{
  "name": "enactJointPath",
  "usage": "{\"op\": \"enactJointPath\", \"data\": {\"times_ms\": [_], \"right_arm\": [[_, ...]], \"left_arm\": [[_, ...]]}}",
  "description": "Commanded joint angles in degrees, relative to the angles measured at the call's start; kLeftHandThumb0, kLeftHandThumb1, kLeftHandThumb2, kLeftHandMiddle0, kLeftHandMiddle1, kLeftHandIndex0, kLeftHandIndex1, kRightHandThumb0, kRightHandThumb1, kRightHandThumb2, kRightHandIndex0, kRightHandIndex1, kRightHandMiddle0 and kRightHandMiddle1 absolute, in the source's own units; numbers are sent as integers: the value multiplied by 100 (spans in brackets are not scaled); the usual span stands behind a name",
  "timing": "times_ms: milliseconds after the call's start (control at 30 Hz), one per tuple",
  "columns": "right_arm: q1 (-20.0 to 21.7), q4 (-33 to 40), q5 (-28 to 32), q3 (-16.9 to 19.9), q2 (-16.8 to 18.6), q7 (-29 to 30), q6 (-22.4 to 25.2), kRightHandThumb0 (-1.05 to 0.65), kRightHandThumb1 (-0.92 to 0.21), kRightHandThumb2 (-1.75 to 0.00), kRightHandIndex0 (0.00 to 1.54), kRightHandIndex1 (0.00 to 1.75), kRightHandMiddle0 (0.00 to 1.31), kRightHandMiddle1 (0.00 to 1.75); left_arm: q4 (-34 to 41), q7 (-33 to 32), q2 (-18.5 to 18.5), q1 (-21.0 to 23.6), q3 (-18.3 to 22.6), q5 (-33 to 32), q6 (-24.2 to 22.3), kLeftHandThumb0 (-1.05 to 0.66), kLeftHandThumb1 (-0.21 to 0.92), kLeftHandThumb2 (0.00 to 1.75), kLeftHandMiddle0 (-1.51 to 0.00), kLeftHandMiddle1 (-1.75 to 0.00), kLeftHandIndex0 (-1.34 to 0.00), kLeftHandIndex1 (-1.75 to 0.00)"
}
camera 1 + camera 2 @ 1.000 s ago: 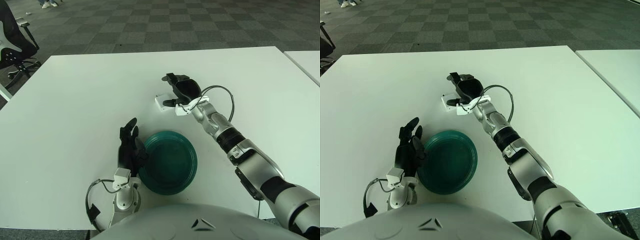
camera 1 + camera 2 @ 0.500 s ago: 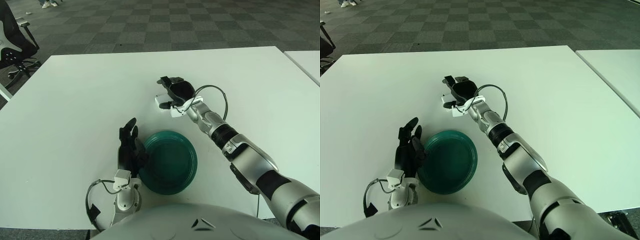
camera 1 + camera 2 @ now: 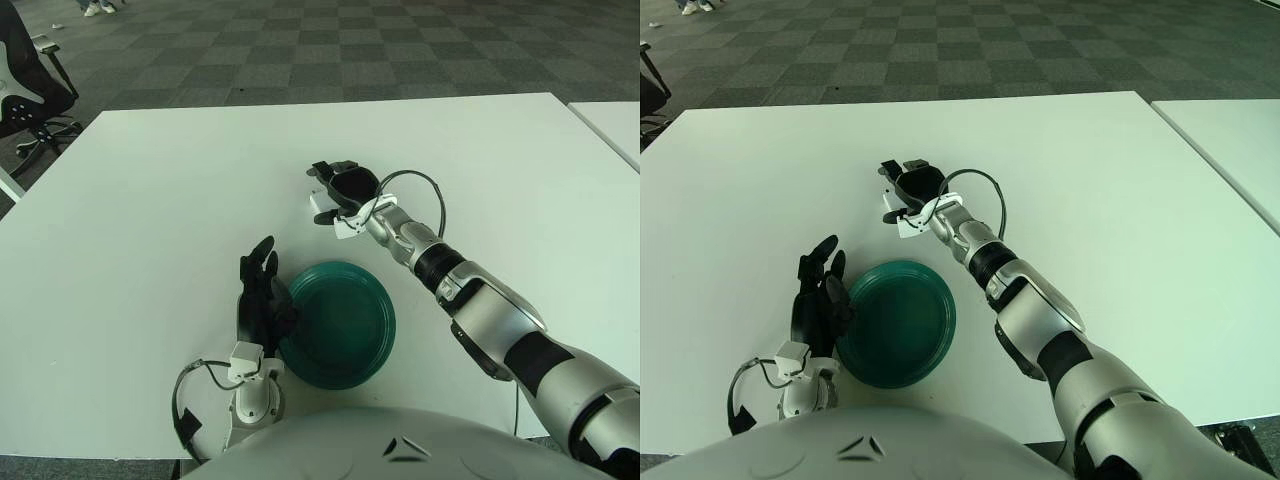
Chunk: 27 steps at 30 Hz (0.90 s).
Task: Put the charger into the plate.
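The white charger [image 3: 319, 208] lies on the white table [image 3: 150, 200], up and slightly left of the dark green plate [image 3: 350, 335]. My right hand [image 3: 336, 190] reaches in from the right and hovers right over the charger, fingers spread and arched around it; most of the charger is hidden beneath the hand, and I cannot see a closed grasp. The plate sits near the table's front edge and holds nothing. My left hand [image 3: 260, 295] stands upright against the plate's left rim, fingers extended and holding nothing.
A second white table [image 3: 612, 125] stands at the right edge. A black office chair [image 3: 25, 85] is at the far left on the checkered carpet. A cable loops from my right wrist [image 3: 425, 185].
My right hand has moved left, from beside the charger to directly over it, now covering most of it. The charger, plate and left hand have not moved.
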<state>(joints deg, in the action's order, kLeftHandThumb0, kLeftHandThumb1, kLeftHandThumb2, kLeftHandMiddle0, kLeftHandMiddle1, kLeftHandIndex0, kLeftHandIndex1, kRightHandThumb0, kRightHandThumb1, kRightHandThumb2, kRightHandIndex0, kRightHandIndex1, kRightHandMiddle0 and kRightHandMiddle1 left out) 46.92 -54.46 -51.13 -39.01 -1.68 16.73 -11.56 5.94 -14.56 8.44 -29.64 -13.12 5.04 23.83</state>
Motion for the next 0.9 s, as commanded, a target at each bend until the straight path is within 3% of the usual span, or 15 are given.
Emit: {"op": "enactJointPath", "data": {"times_ms": [0, 867], "right_arm": [[210, -120, -15, -65, 2, -47, -37, -78, -92, -65, 29, 0, 0, 54], [554, -1542, -9, -350, 233, 40, -109, -79, -92, -65, 29, 0, 0, 49]], "left_arm": [[-137, -71, 317, 87, -98, -48, -114, -81, 92, 100, -36, 0, -1, -90], [-32, -268, 339, -4, -218, -40, -171, -79, 92, 104, -36, -1, -3, -91]]}}
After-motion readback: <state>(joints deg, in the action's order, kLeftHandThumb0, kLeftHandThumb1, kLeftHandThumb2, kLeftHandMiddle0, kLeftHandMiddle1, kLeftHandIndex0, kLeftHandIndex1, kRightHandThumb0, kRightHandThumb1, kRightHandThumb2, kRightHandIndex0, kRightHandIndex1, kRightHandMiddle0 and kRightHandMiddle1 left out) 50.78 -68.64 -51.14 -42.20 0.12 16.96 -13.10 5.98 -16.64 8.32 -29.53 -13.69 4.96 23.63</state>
